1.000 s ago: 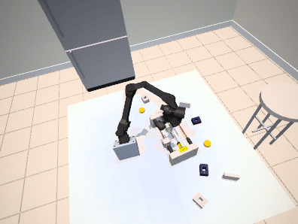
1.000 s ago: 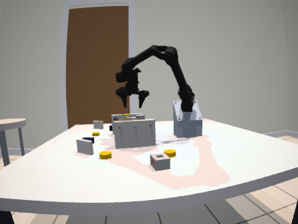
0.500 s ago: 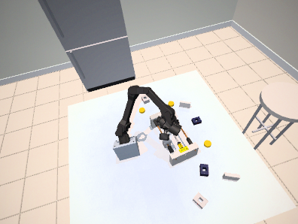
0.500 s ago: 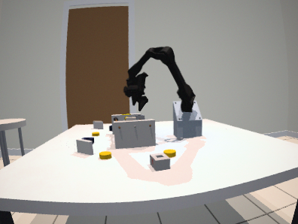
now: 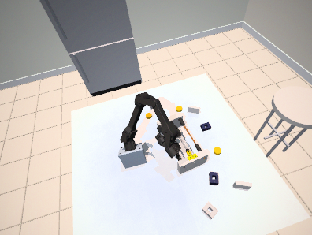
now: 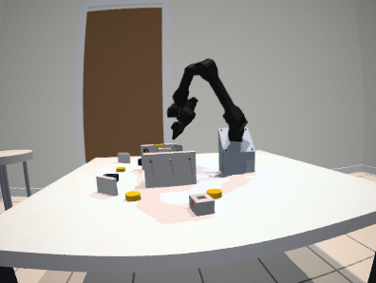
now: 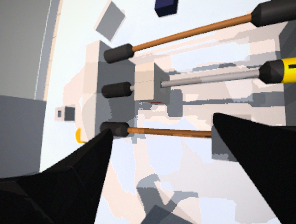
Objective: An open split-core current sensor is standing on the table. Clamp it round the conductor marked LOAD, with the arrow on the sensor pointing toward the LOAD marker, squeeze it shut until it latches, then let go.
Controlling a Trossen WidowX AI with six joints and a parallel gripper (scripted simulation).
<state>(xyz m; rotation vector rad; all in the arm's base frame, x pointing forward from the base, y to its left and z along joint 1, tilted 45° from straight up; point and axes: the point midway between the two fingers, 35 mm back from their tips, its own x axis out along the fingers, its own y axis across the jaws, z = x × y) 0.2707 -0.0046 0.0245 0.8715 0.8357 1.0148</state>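
A pale block, perhaps the sensor, sits round the middle grey conductor near one end panel in the wrist view. A thin red mark shows at its lower edge; no arrow or latch can be made out. A yellow tag stands at that conductor's other end, its lettering unreadable. A second, grey block is at the nearer copper conductor, partly hidden by a finger. Which block is the sensor, and whether it is shut, I cannot tell. My gripper is open and empty, its fingers wide over the nearer copper conductor.
The rack's end panel stands upright. A farther copper conductor runs beside the middle one. Dark hollow blocks, pale plates, yellow discs and a pale holed block lie around.
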